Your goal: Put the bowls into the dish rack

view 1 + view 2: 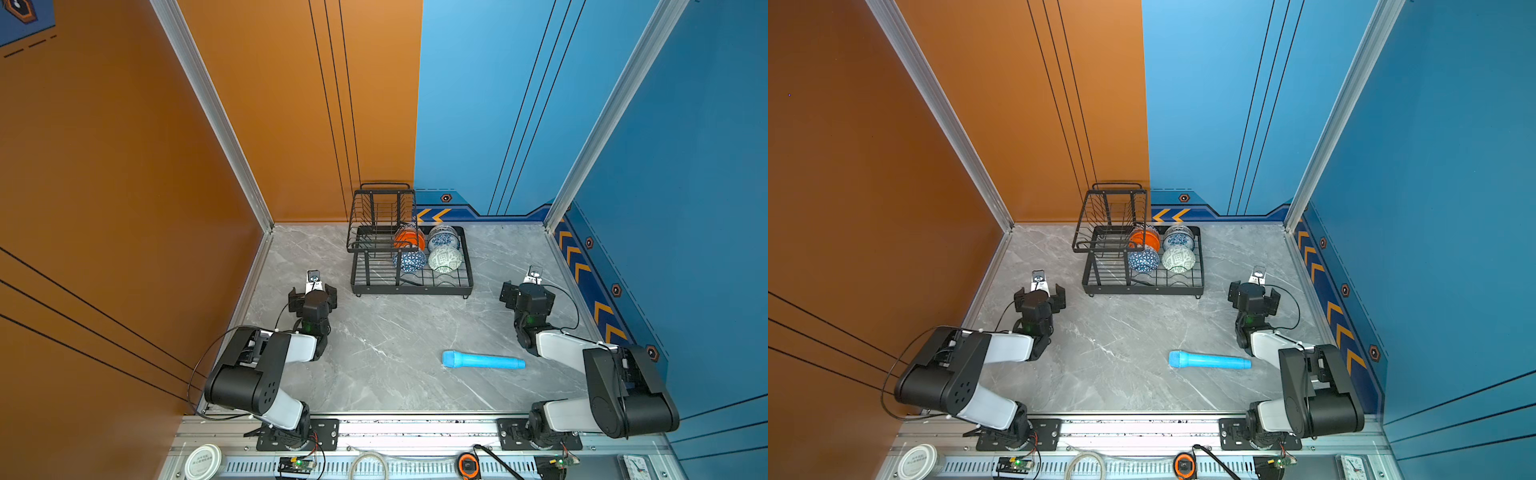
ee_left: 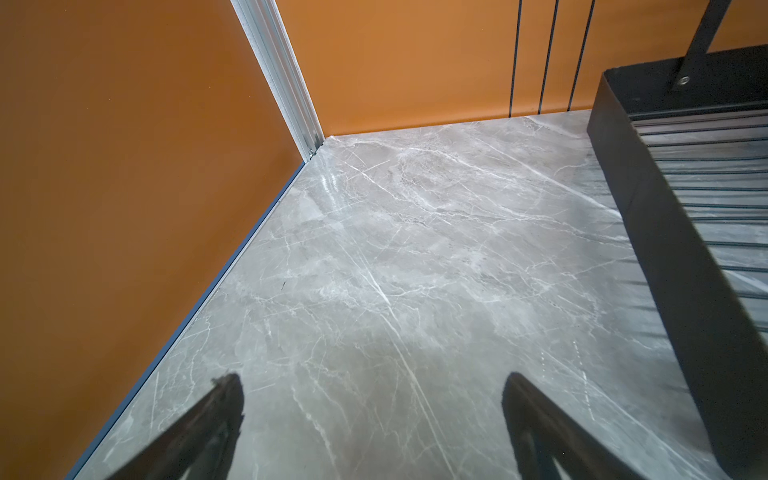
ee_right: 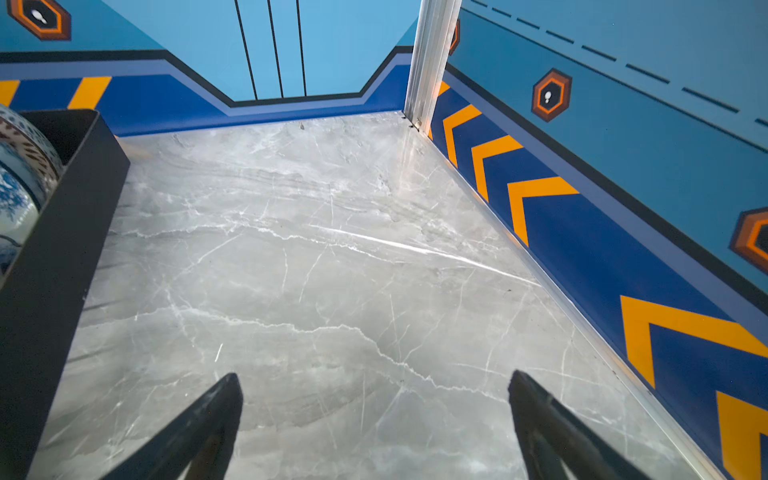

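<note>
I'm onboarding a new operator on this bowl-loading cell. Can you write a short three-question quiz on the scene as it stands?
1. True or false: the blue triangle bowl sits in the lower tray of the dish rack, nearer the arms than the orange bowl.
2. What lies on the marble table outside the rack? A) a bowl B) a light blue cylinder C) a spoon
3. Fill in: the left end effector and the right end effector both stand ____, holding nothing.
Key: 1 true; 2 B; 3 open.
</note>
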